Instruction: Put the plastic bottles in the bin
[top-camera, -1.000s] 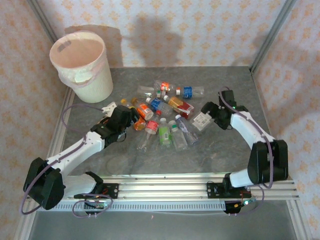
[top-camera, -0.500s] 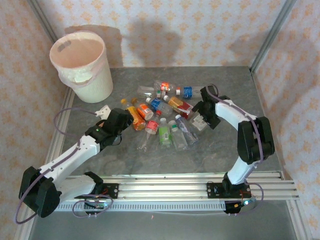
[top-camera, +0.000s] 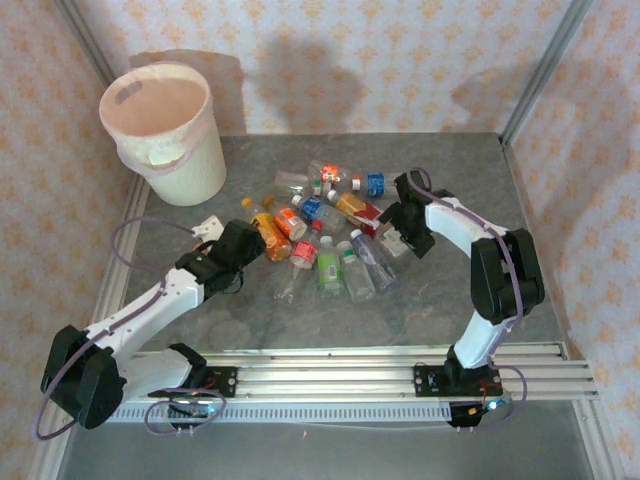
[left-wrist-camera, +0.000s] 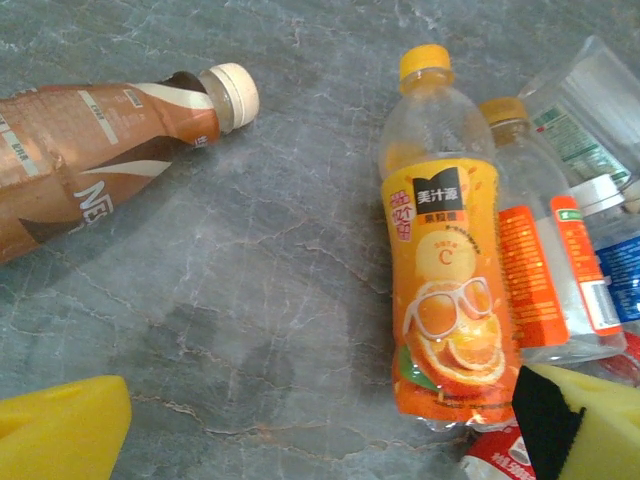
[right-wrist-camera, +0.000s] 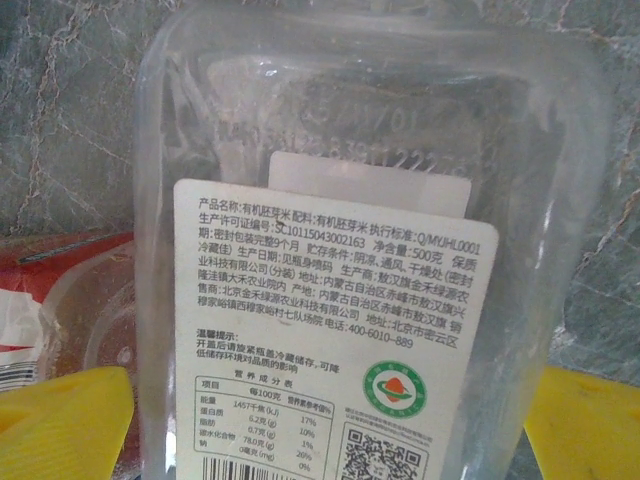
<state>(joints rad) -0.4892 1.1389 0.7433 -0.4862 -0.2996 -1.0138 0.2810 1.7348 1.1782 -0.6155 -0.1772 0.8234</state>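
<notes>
**Fingers of both grippers spread wide at the bottle pile**

Fingers (left-wrist-camera: 60, 430) of the left gripper (top-camera: 258, 240) are yellow pads, and they stand far apart with mostly bare grey table (top-camera: 450, 300) between them. In the left wrist view, the left gripper (left-wrist-camera: 320, 430) hangs low over that marbled surface. An orange juice bottle (left-wrist-camera: 445, 300) with a yellow cap lies on its side just inside the right pad. A brown bottle (left-wrist-camera: 90, 140) with a cream cap lies apart from it, off toward the other side.

On the right gripper (top-camera: 398, 232), the fingers (right-wrist-camera: 60, 420) are also spread wide. In the right wrist view, a clear square bottle (right-wrist-camera: 330, 250) with a white printed label lies between them. Whether the pads touch its sides cannot be told.

From above, the bin (top-camera: 190, 175) is a large white bucket with a pale pink liner, standing upright and open. The plastic bottles (top-camera: 330, 230) lie in a loose heap on the table to the right of the bin, apart from it, and none is inside it. The left gripper sits at the edge of the heap nearest the bin. The right gripper sits at the edge farthest from the bin.
</notes>
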